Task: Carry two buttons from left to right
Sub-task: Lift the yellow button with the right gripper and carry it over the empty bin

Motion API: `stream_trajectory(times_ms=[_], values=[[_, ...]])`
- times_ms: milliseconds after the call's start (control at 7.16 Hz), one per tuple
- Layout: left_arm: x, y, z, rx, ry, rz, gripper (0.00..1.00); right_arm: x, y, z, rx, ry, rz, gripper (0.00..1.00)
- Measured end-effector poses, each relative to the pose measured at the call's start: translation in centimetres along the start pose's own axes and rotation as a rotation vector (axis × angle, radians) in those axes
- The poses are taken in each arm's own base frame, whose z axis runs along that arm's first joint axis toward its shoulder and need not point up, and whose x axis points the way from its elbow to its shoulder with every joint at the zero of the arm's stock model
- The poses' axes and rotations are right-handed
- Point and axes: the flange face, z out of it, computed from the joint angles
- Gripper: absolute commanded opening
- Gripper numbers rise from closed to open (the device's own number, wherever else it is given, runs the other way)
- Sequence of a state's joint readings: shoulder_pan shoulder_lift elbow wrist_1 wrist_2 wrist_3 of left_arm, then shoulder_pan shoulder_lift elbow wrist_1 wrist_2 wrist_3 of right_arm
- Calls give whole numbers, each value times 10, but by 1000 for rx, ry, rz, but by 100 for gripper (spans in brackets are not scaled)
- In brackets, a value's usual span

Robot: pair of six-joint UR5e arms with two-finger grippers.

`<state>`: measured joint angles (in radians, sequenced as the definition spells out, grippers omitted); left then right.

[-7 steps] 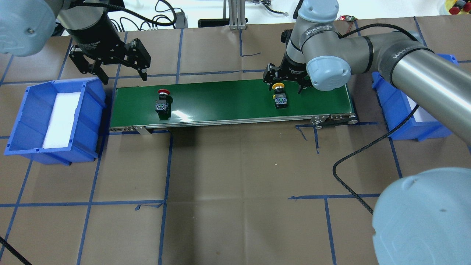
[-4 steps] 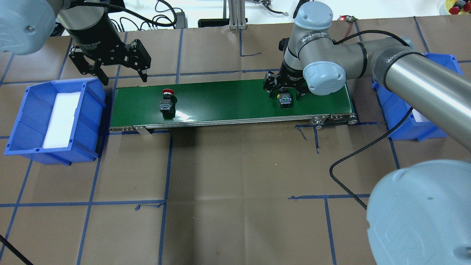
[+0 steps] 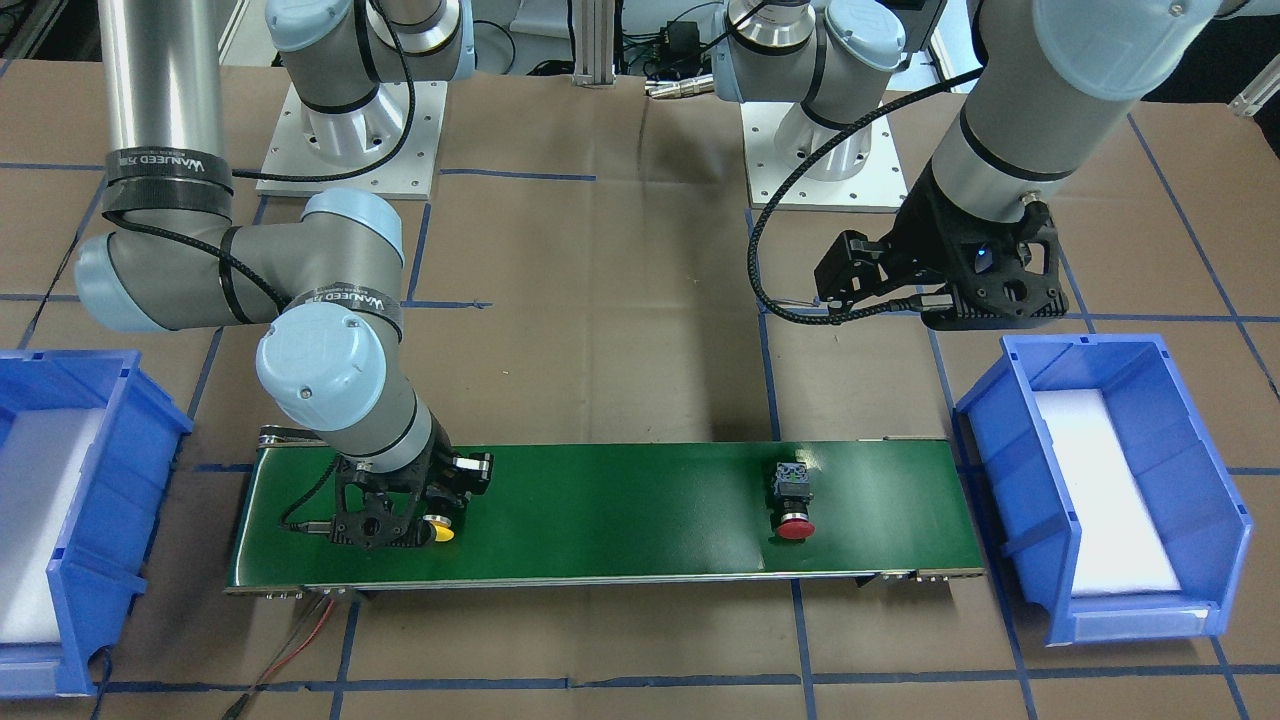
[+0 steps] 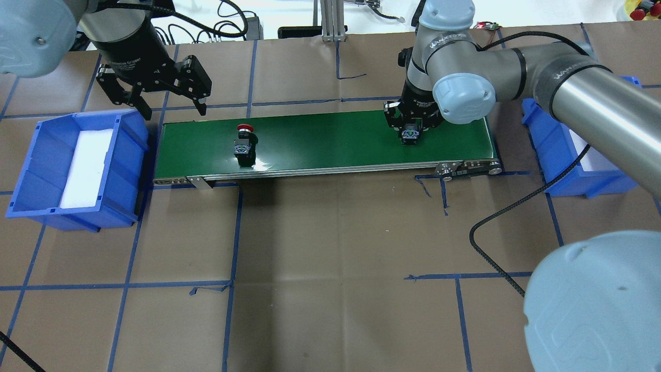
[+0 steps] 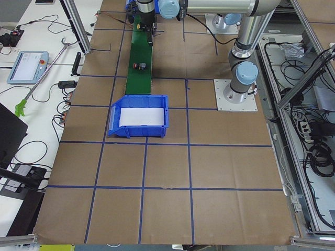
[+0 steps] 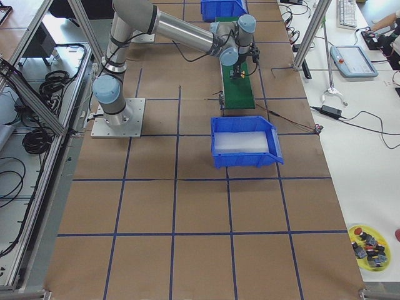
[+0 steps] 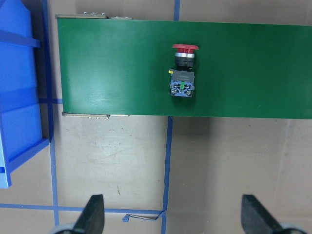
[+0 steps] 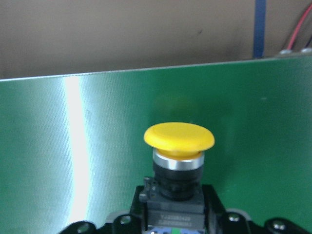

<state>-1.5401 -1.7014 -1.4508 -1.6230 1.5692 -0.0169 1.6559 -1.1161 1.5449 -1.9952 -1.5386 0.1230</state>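
Since the earlier frame the right gripper (image 4: pixel 412 129) has dropped over the yellow-capped black-and-grey push-button (image 8: pixel 179 139) near the right end of the green conveyor belt (image 4: pixel 325 139), and the red-capped push-button (image 4: pixel 244 140) has drifted rightward. The jaws appear to pinch the body. Best to lift straight up, then clear the wall of the right blue plastic bin (image 4: pixel 583 183). The left gripper (image 4: pixel 173 110) hovers spread beside the left blue bin (image 4: pixel 31 170).
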Motion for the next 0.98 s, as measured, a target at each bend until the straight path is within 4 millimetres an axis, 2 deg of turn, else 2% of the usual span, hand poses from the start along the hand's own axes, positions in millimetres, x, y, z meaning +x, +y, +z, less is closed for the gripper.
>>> stream_trajectory(times_ms=[140,279,419,558,698,838,977], values=[[0,0,0,0,0,0,100,23,-11,-32,15,22,-2,7],[0,1,0,1,0,0,100,59,-23,-66,19,34,-16,7],[0,1,0,0,-1,0,100,116,-36,-102,39,44,-37,7],[0,2,0,1,-2,0,100,183,-44,-128,62,55,-59,7],[0,2,-1,1,-3,0,100,249,-46,-137,71,62,-91,7],[0,3,-1,2,-3,0,100,304,-44,-136,70,65,-120,6],[0,3,-1,2,-2,0,100,333,-40,-126,55,60,-140,6]])
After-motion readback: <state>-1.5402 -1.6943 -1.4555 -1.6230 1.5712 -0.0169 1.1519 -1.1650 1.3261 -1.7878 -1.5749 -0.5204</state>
